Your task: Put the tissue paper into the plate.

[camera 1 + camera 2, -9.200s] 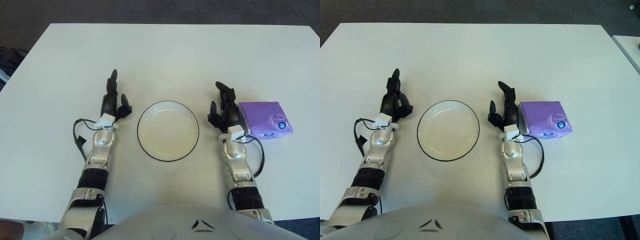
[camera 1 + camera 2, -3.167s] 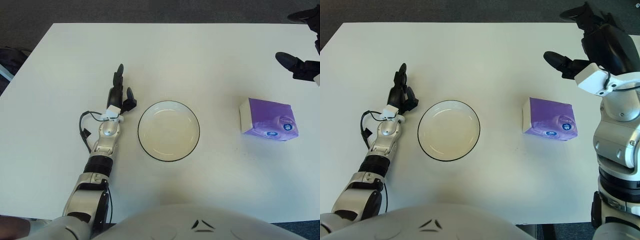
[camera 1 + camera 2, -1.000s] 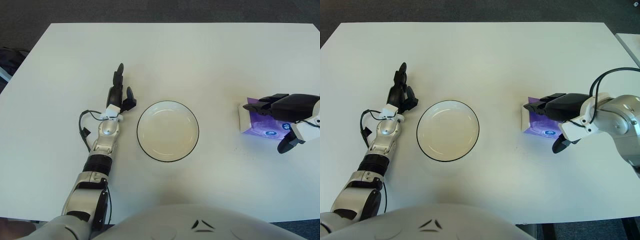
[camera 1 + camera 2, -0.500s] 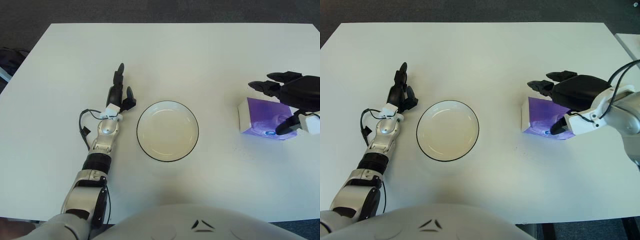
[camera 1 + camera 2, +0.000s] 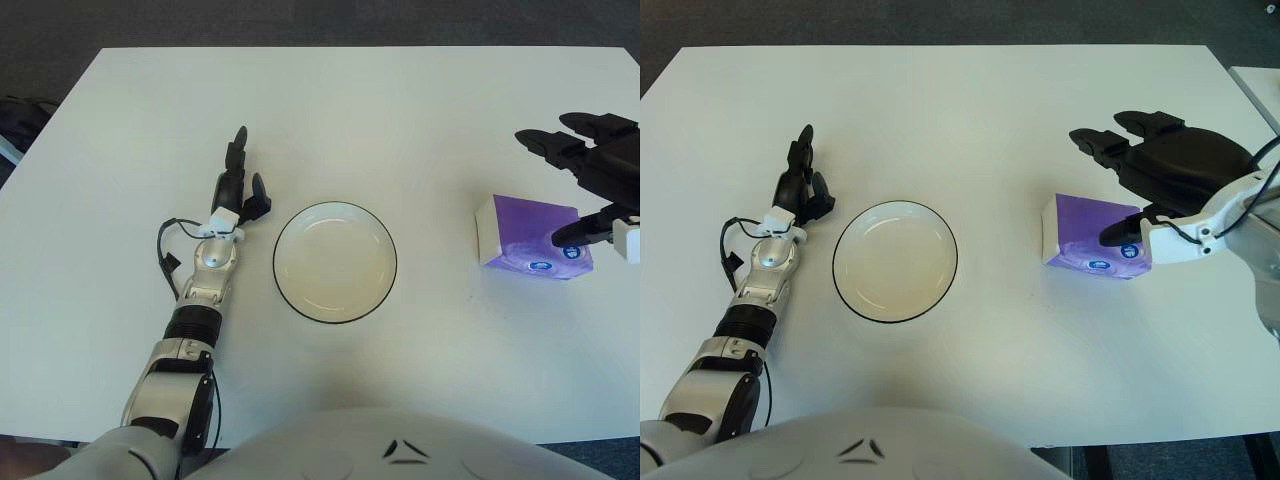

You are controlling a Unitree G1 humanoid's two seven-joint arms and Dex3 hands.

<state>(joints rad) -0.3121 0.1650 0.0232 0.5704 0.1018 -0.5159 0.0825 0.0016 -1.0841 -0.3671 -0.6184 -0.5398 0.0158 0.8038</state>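
Note:
A purple tissue pack [image 5: 1090, 245] lies flat on the white table [image 5: 960, 120], right of centre. The round white plate [image 5: 895, 260] with a dark rim sits in the middle and holds nothing. My right hand [image 5: 1108, 185] hovers over the pack's far right side, fingers spread and thumb [image 5: 1120, 230] just above the pack's top; it holds nothing. My left hand [image 5: 240, 180] shows just left of the plate with its fingers stretched forward, open.
The table's far edge [image 5: 350, 47] borders dark floor. A black cable [image 5: 165, 262] loops beside my left wrist. A corner of a second pale surface [image 5: 1262, 85] shows at the far right.
My right hand was low around the pack a second ago; it has risen and drawn back to the far right with nothing in it. The pack, plate and left hand have stayed put.

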